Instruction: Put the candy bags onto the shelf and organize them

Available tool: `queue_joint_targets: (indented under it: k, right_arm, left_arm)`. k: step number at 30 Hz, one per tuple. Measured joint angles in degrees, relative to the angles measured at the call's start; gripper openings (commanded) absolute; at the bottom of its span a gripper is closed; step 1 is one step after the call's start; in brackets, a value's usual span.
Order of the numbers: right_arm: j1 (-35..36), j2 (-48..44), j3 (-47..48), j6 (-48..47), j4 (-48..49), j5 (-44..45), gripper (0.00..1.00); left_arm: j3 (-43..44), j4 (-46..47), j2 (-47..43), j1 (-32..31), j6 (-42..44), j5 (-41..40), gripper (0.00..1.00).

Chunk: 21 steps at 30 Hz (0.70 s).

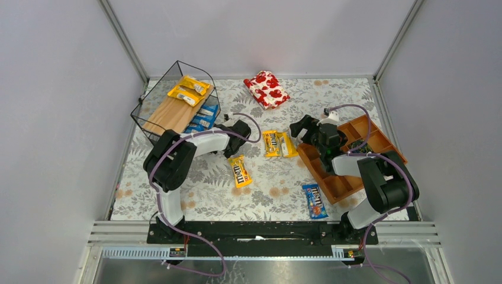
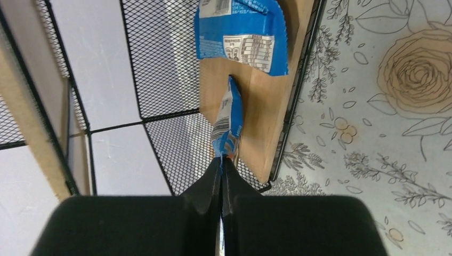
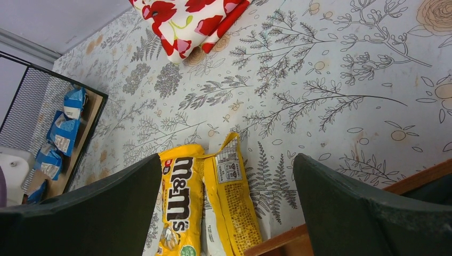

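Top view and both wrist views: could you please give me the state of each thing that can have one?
shelf: upright; two yellow bags on top tier, blue bags on lower tier.
left gripper: shut on held blue bag, edge-on over the lower tier.
right gripper: open, above yellow pair lying side by side.
loose yellow bag: flat on table.
loose blue bag: flat on table.
floral pouch: lying on table.

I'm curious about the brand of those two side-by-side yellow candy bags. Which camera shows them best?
Right wrist: the two yellow candy bags fill the foreground, M&M's logo readable. Top external shows them small beside the wooden tray; left wrist misses them.
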Motion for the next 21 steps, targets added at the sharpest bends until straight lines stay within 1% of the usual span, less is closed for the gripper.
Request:
queue_joint_targets:
  k: [5, 13, 21]
  right_arm:
    - [-0.5, 0.0, 0.0, 0.4, 0.0, -0.1, 1.00]
    - [-1.0, 0.0, 0.0, 0.7, 1.0, -1.1, 1.00]
    - [-1.1, 0.0, 0.0, 1.0, 1.3, -1.1, 1.00]
  left_arm:
    - [-1.5, 5.2, 1.4, 1.9, 2.9, 1.6, 0.00]
    - [-2.9, 9.6, 4.9, 5.3, 7.6, 2.9, 0.00]
    - [-2.8, 17.6, 7.0, 5.8, 14.0, 2.7, 0.00]
